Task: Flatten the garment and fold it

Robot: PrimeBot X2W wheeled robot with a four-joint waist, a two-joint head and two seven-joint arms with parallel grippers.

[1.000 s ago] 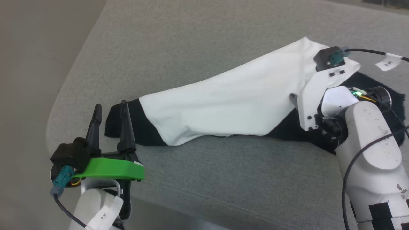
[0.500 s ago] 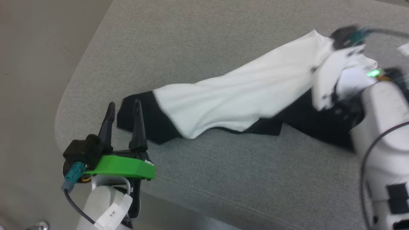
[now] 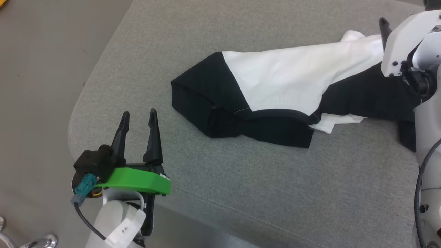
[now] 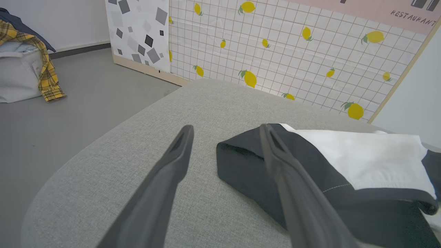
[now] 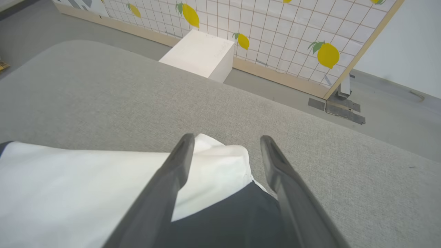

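Logged the garment (image 3: 275, 75) drawn clear of the left gripper (image 3: 139, 112) since a second back: black end then just beside the fingertips, now well apart from them. Noted a shorter, more bunched lie too, with more black exposed at the left end and less white spread out. Allowed for a shifted head camera.

Nearest, lower left of head view: found the left gripper hovering over the near rounded corner of the grey fabric surface (image 3: 241, 193), fingers spread apart, nothing between them. Confirmed the same open gap in left wrist view, with one finger crossing in front of the black fold; could not tell any touch there.

Mid-field: recorded the garment lying on the grey surface, running left to right. Marked a black folded end at left, a white panel behind it, a black band along the near edge and a small white flap poking out beneath that band. Traced the far end up to the right arm.

Right side: saw the right gripper (image 5: 226, 136) poised over the garment's far white corner, fingers apart, not clamped on cloth. Could not tell whether the tips touched fabric.

Beyond: noted grey floor (image 4: 86, 86), a white box (image 5: 201, 53) before a lemon-print grid panel (image 4: 293, 51), and yellow plaid cloth (image 4: 48, 69) draped over a pale bundle.
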